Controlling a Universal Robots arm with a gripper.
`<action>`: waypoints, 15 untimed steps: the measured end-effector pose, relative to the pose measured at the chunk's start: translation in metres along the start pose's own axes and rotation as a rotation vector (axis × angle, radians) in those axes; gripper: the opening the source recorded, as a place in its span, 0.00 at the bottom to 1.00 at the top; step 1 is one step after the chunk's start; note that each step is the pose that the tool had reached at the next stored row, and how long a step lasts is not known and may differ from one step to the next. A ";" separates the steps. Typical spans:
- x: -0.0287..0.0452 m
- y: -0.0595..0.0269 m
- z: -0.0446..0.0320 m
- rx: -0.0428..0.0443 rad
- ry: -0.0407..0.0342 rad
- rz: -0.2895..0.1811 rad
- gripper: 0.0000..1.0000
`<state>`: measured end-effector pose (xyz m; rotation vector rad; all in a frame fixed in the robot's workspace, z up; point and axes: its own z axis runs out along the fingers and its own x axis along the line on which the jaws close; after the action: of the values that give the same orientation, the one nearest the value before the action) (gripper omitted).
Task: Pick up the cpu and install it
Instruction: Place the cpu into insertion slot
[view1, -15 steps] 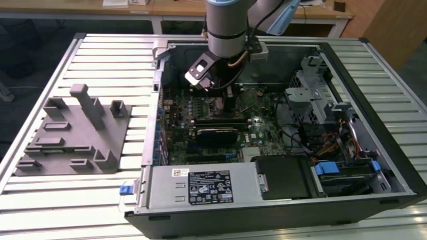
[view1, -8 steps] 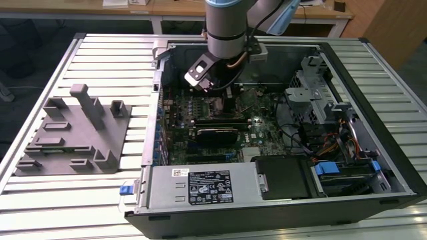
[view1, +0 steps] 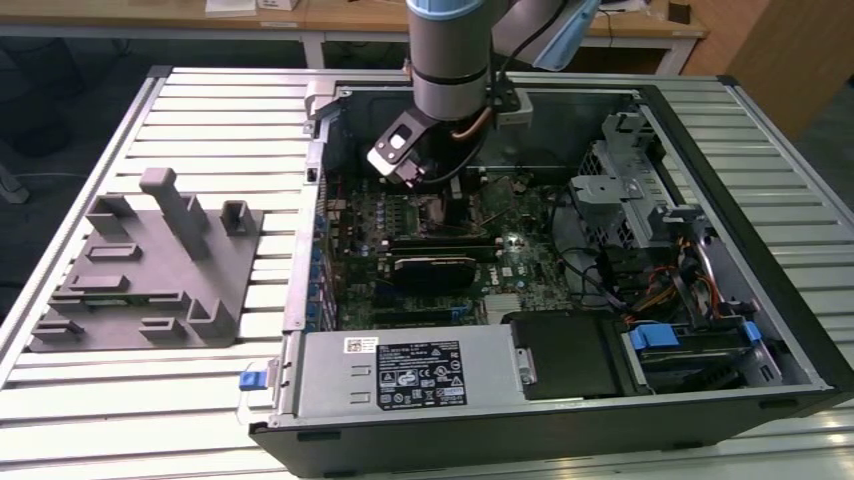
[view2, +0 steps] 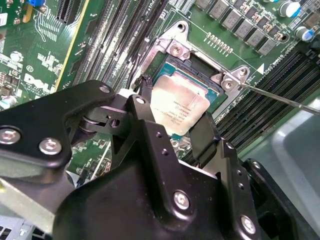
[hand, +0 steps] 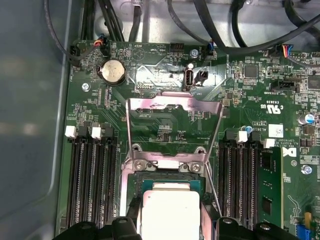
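While gripping the cpu (view2: 182, 102) by two edges in the gripper (view2: 172, 119), seemingly tilted over the socket (hand: 167, 174) far in the case (view1: 561, 440): risks seating crooked, bending pins, or slipping sideways.

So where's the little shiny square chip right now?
In both wrist views the cpu sits in the pincer, right over the open socket on the green motherboard, between rows of memory slots.

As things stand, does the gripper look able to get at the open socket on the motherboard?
Probably yes. The gripper, holding the cpu, sits just over the socket; the load plate stands swung open, and nothing lies between them.
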<state>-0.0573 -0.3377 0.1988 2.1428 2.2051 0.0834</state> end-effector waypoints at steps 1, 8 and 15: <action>0.0000 0.0000 0.0005 0.0000 -0.0001 0.000 0.55; 0.0003 -0.0004 0.0037 0.0001 -0.0003 0.003 0.55; 0.0017 -0.0005 0.0057 0.0000 0.0000 0.003 0.55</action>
<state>-0.0573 -0.3360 0.1931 2.1467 2.2015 0.0835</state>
